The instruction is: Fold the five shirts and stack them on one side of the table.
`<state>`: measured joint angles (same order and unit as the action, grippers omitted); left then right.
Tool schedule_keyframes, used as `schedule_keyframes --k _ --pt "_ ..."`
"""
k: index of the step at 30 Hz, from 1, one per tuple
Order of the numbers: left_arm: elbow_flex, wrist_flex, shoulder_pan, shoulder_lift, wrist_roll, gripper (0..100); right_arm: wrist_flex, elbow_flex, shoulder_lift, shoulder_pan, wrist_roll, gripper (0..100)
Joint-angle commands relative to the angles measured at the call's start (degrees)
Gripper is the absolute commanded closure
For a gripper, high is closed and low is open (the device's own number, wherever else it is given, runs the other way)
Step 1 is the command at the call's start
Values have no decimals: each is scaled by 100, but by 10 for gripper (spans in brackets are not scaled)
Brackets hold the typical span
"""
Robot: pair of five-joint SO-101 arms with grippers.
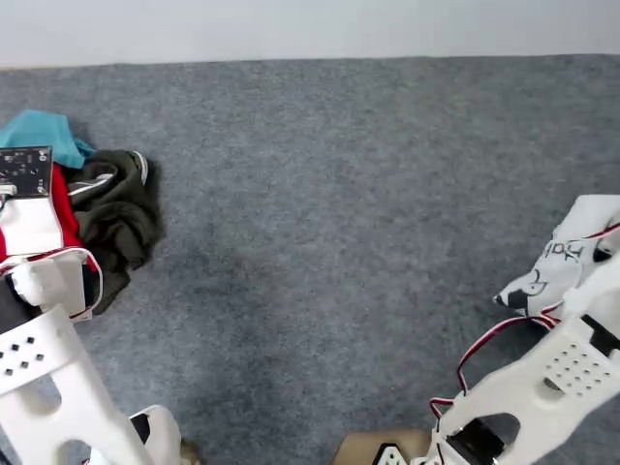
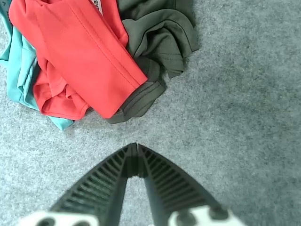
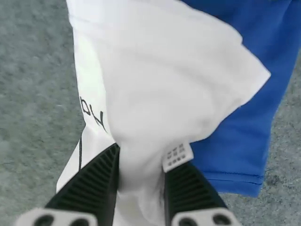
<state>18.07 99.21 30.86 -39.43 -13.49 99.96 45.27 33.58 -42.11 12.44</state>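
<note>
At the table's left edge lies a heap of shirts: a red shirt (image 2: 80, 56) on top, an olive shirt (image 2: 160, 33) beside it and a teal shirt (image 2: 21, 75) underneath. In the high view I see the olive shirt (image 1: 116, 218), the red shirt (image 1: 64, 208) and the teal shirt (image 1: 44, 134). My left gripper (image 2: 137, 149) hangs shut and empty just short of the heap. At the right edge my right gripper (image 3: 141, 165) is shut on a white printed shirt (image 3: 155, 80) (image 1: 567, 262), which lies over a blue shirt (image 3: 249, 127).
Grey carpet-like table cover (image 1: 329, 223) spreads wide and bare between the two heaps. A pale wall (image 1: 310, 29) borders the far edge. A brown patch (image 1: 363, 448) shows at the near edge between the arm bases.
</note>
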Motion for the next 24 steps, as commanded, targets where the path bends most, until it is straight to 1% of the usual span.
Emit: schedule_keyframes --k 1,6,13,24 --pt "-13 35 -26 -88 -26 994 -207 62 31 -189 193 988" --pt "-13 35 -26 -97 -26 994 -453 62 57 -356 431 988" --pt "-13 35 -26 -88 -26 994 -453 457 4 -514 668 988" --pt "-13 35 -26 -88 -35 994 -558 1477 1103 -804 905 988"
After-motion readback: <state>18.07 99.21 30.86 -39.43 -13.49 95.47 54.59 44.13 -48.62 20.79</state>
